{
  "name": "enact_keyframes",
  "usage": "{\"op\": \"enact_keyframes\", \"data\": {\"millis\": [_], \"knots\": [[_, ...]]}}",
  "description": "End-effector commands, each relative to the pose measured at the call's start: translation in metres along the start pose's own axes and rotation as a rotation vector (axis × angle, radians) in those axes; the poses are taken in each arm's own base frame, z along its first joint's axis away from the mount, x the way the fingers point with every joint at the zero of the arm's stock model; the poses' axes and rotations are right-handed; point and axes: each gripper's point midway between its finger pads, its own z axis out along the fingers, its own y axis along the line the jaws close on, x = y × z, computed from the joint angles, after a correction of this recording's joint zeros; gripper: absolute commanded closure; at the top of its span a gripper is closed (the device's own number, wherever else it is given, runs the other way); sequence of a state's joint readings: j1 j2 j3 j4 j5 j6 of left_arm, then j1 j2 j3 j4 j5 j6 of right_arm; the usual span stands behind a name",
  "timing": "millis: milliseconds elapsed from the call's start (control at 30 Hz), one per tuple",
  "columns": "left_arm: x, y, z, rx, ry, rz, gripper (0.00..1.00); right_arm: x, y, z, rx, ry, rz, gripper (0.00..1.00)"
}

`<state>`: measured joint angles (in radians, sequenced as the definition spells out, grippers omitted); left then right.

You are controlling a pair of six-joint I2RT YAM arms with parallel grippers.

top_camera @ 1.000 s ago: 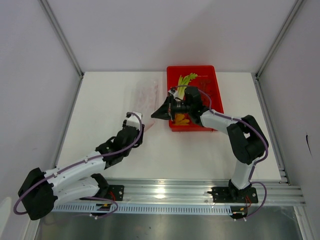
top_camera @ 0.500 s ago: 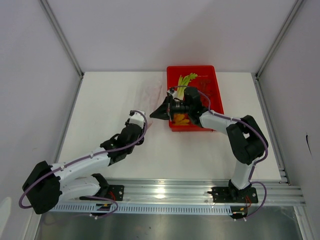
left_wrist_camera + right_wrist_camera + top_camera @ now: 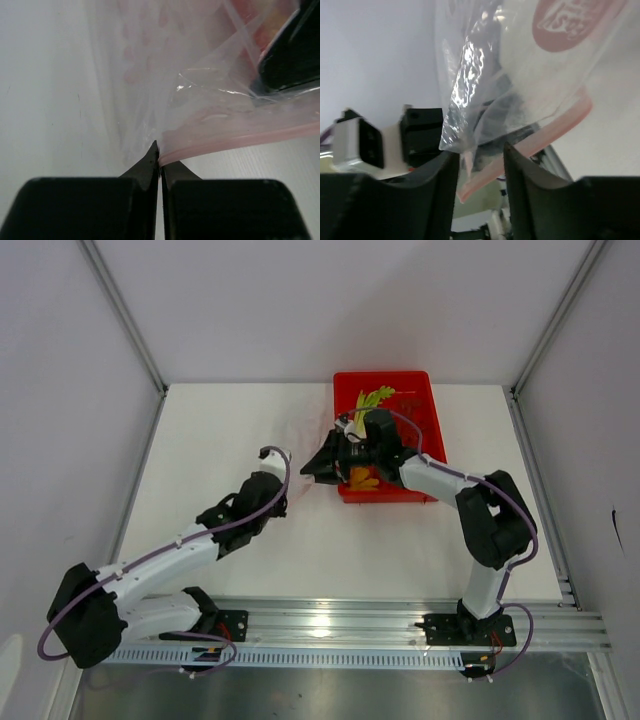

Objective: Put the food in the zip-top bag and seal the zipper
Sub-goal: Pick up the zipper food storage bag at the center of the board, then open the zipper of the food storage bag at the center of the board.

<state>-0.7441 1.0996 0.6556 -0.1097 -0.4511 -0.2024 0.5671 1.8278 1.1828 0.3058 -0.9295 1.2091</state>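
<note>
The clear, pink-dotted zip-top bag (image 3: 298, 430) is held up over the white table left of the red tray. My left gripper (image 3: 160, 156) is shut on one end of its pink zipper (image 3: 235, 140), and the bag (image 3: 165, 75) spreads out beyond the tips. My right gripper (image 3: 480, 155) stands open around the other corner of the bag (image 3: 520, 65), with the zipper strip (image 3: 540, 134) loose between its fingers. From above, the right gripper (image 3: 313, 468) is at the bag's near right corner and the left gripper (image 3: 283, 490) just below it. Of the food, a green-and-white stalk (image 3: 372, 400) and yellow pieces (image 3: 363, 481) lie in the tray.
The red tray (image 3: 432, 425) stands at the back centre-right, under the right arm's wrist. Grey walls close in both sides and the back. A metal rail (image 3: 330, 620) with the arm bases runs along the near edge.
My left gripper moved up to the bag's near edge and shut on the zipper. My right gripper, shut before, has opened and let the bag's corner go.
</note>
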Motion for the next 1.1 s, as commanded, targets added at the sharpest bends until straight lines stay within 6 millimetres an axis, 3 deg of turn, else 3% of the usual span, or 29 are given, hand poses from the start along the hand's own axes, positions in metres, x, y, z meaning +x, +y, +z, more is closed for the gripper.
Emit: {"op": "enact_keyframes", "data": {"millis": [0, 67, 100, 133, 200, 267, 333, 367, 433, 567, 667, 733, 900, 1067], "knots": [[-0.032, -0.014, -0.028, 0.092, 0.033, -0.112, 0.99, -0.006, -0.001, -0.014, 0.149, -0.037, -0.213, 0.54], [-0.030, -0.013, -0.039, 0.093, 0.072, -0.142, 0.99, -0.009, -0.010, -0.025, 0.228, -0.071, -0.209, 0.46], [-0.017, -0.008, -0.046, 0.074, 0.129, -0.138, 0.99, -0.012, -0.013, -0.031, 0.238, -0.087, -0.214, 0.44], [-0.031, -0.005, -0.053, 0.068, 0.111, -0.160, 0.99, -0.013, -0.013, -0.037, 0.253, -0.105, -0.235, 0.42], [-0.032, 0.000, -0.068, 0.055, 0.138, -0.203, 0.99, -0.012, -0.028, -0.049, 0.309, -0.129, -0.240, 0.40], [-0.044, -0.006, -0.080, 0.096, 0.136, -0.246, 0.99, -0.011, -0.038, -0.062, 0.380, -0.166, -0.293, 0.38], [-0.039, -0.012, -0.090, 0.132, 0.194, -0.249, 1.00, -0.002, -0.058, -0.072, 0.443, -0.173, -0.296, 0.36], [-0.049, -0.014, -0.095, 0.144, 0.188, -0.266, 0.99, 0.002, -0.056, -0.078, 0.453, -0.185, -0.333, 0.36], [-0.042, -0.015, -0.098, 0.141, 0.239, -0.260, 0.99, 0.014, -0.068, -0.081, 0.495, -0.182, -0.356, 0.33], [-0.044, -0.028, -0.103, 0.195, 0.295, -0.281, 0.99, 0.040, -0.054, -0.074, 0.514, -0.189, -0.472, 0.30], [-0.049, -0.038, -0.102, 0.245, 0.284, -0.300, 1.00, 0.056, -0.033, -0.066, 0.474, -0.229, -0.543, 0.28], [-0.049, -0.045, -0.102, 0.278, 0.293, -0.305, 0.99, 0.056, -0.015, -0.065, 0.439, -0.278, -0.573, 0.28], [-0.051, -0.062, -0.098, 0.344, 0.326, -0.307, 0.99, 0.056, 0.003, -0.054, 0.390, -0.295, -0.599, 0.35], [-0.065, -0.073, -0.102, 0.402, 0.319, -0.313, 0.99, 0.049, 0.001, -0.036, 0.391, -0.307, -0.607, 0.41]]}}
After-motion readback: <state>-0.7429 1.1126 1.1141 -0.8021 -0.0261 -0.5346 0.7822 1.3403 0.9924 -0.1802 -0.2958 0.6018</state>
